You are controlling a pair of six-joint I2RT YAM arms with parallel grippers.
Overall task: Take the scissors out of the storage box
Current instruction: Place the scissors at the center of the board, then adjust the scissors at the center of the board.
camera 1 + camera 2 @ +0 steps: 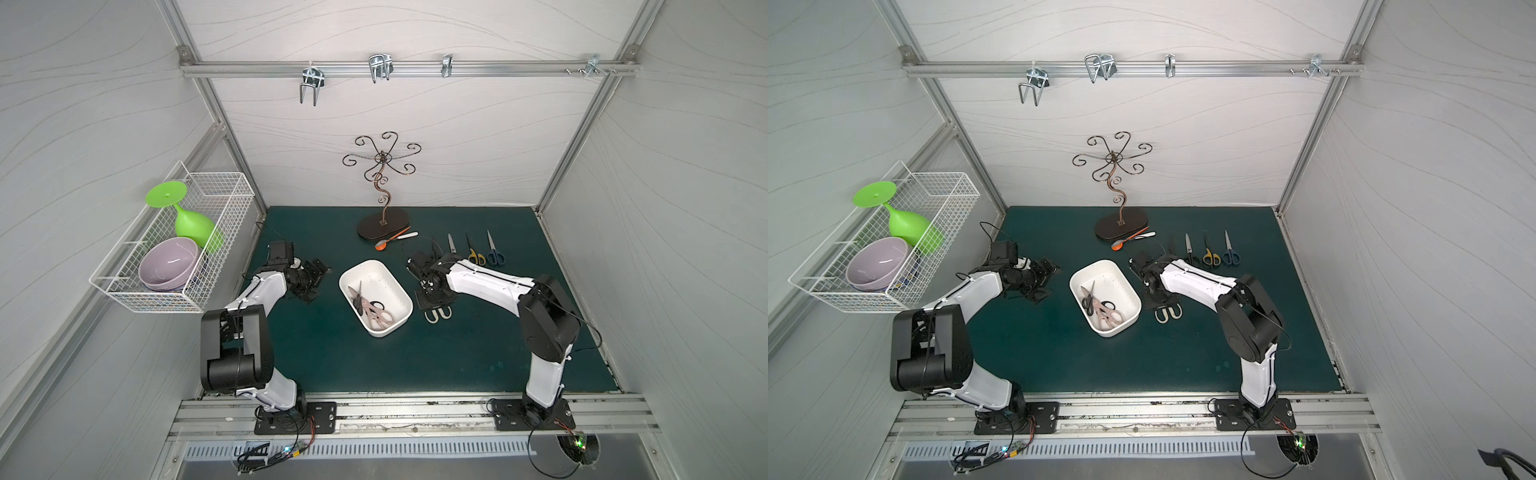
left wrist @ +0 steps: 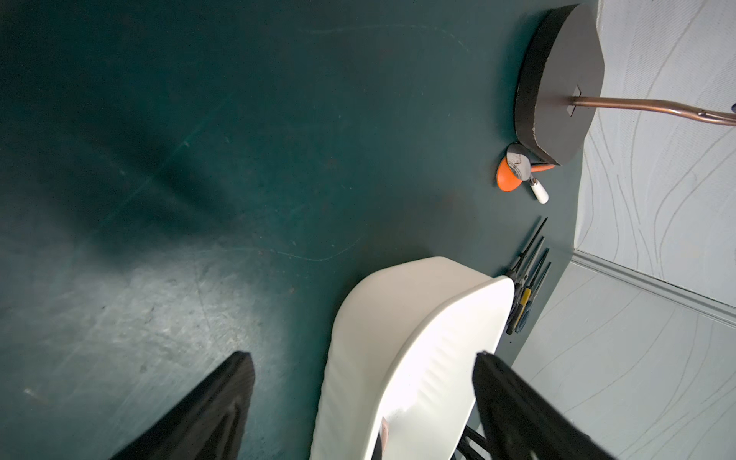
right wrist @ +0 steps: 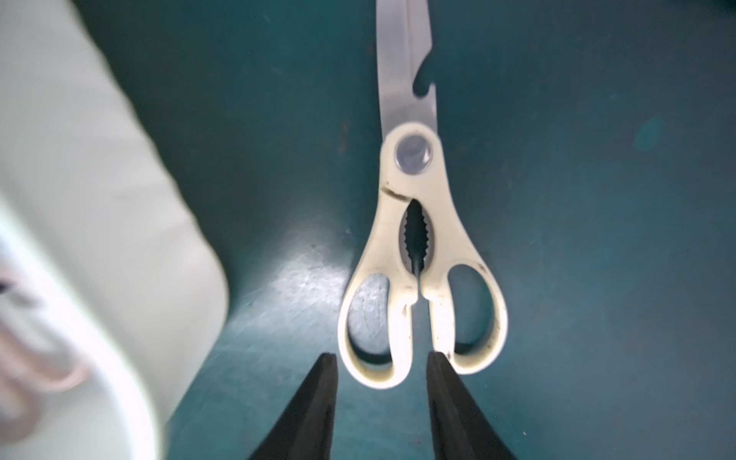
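Note:
The white storage box (image 1: pixel 384 280) (image 1: pixel 1115 280) sits mid-mat, holding pink shears (image 1: pixel 376 316) (image 1: pixel 1106 313) and black scissors (image 1: pixel 357 297) (image 1: pixel 1088 297). Just right of it, cream shears (image 1: pixel 438 313) (image 1: pixel 1169 312) (image 3: pixel 414 255) lie flat on the mat. My right gripper (image 1: pixel 434 301) (image 1: pixel 1160 301) (image 3: pixel 382 358) hangs over their handles, open, its fingers apart around one handle loop's end. Left of the box, my left gripper (image 1: pixel 316 282) (image 1: pixel 1044 282) (image 2: pixel 363 354) is open and empty, facing the box wall (image 2: pixel 398 338). Black-handled (image 1: pixel 451 243), yellow (image 1: pixel 473 251) and blue (image 1: pixel 493 251) scissors lie in a row behind the right arm.
An orange spoon (image 1: pixel 382 245) lies by the dark base of a curled metal stand (image 1: pixel 382 226) at the back. A white wire basket (image 1: pixel 174 249) on the left wall holds a green goblet and a purple bowl. Metal hooks hang from the rear rail.

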